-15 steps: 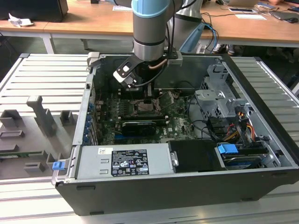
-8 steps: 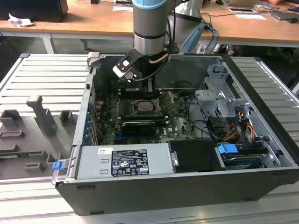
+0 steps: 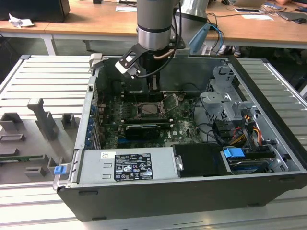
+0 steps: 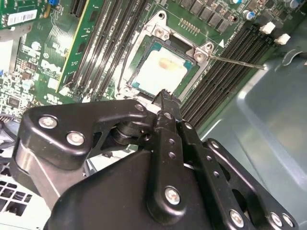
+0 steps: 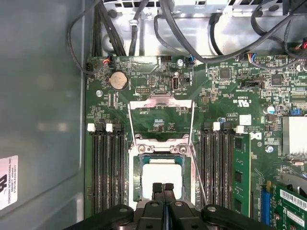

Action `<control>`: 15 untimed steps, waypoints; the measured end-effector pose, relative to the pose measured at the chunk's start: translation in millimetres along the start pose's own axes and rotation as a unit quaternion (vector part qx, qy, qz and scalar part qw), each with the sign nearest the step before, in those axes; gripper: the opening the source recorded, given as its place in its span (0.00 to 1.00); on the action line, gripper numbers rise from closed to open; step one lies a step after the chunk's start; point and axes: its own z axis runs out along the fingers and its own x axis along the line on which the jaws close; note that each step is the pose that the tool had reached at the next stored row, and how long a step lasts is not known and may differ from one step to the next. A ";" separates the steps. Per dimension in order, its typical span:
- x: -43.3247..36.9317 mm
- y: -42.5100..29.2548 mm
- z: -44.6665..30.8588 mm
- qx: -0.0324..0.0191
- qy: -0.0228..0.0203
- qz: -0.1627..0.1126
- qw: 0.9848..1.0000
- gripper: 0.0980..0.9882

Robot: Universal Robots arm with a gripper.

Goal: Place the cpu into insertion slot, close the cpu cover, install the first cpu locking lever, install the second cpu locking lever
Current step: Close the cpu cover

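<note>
Cpu (image 5: 162, 176) sits flat in the insertion slot (image 5: 158, 149), pale metal top up, also clear in the second wrist view (image 4: 160, 72). Cpu cover (image 5: 160, 101) is swung open and lies back off the slot on its hinge side, green motherboard (image 5: 230, 96) showing through its window. One thin locking lever (image 5: 198, 175) is raised, running slantwise past the slot's edge; same rod in the second wrist view (image 4: 237, 61). Gripper (image 5: 162, 186) has both fingers pressed together with nothing between them, tips hanging over the near edge of the cpu; I can't tell whether they touch it. From the second wrist view the gripper (image 4: 166, 96) tip lines up with that same edge of the chip. Black memory slots (image 5: 108, 167) flank the slot on both sides. In the exterior view the arm (image 3: 153, 24) comes straight down into the open computer case (image 3: 268, 158), wrist vertical, gripper (image 3: 154, 87) just above the slot. Case lies on its side on the slatted metal worktop (image 3: 29, 81).
</note>
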 end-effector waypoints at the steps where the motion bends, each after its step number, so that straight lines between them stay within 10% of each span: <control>1: -0.6 0.5 0.0 0.000 0.000 0.000 1.000 0.01; 10: 0.1 22.7 -9.6 0.007 0.000 0.000 1.000 0.01; 15: 0.2 48.5 -6.9 0.012 0.000 -0.012 1.000 0.01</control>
